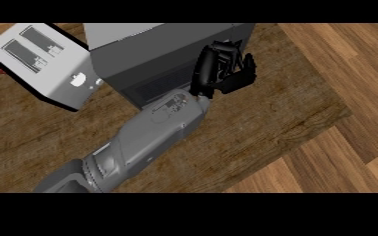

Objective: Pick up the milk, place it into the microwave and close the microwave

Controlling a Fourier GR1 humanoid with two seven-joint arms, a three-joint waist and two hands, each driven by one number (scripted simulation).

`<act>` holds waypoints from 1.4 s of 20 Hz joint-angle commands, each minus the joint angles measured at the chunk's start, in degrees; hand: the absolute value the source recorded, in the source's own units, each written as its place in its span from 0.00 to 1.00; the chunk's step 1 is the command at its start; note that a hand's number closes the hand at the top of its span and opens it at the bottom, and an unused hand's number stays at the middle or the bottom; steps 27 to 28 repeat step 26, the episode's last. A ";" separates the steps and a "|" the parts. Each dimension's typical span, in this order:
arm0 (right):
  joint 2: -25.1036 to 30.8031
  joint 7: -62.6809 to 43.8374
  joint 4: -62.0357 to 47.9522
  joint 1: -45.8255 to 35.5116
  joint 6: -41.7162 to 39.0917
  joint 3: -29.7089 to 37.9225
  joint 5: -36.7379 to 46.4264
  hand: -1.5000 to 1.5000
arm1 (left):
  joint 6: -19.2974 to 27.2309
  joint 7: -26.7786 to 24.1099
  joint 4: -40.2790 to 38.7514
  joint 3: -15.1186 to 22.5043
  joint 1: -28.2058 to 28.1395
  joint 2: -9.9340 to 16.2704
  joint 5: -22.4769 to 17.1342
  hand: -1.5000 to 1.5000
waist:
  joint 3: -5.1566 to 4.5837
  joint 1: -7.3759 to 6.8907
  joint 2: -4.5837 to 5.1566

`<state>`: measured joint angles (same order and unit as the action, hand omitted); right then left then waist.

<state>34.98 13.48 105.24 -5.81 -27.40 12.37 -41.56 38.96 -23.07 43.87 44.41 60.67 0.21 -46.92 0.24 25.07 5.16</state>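
One counter [280, 115]: dark brown wood. It fills most of the view and carries all the appliances.
One floor [347, 60]: lighter wooden planks, which show past the counter's edge at the right and the lower right.
One microwave [170, 45]: a grey box at the top middle. Its top is paler and its dark front faces down and a little to the right, toward the robot. The door looks to lie flat against the front, but the forearm covers part of it, so I cannot be sure.
One forearm [148, 135]: grey. It comes in from the lower left edge and goes up to the right, across the microwave's lower front.
One toaster [40, 62]: light grey with two slots on top. It stands just beside the microwave, at the microwave's left.
One left hand [221, 72]: black, at the right end of the microwave's front, touching it or very near it. The fingers are curled, reaching right from the top of the hand and bending down at their tips. They hold nothing.
Milk: it shows nowhere in this view, and I cannot tell where it is.
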 commanded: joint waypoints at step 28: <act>3.98 -2.88 3.82 4.50 2.78 9.71 -6.08 0.00 | -6.60 -0.22 -12.28 3.66 0.77 5.23 -7.80 0.00 | -0.28 -9.26 0.22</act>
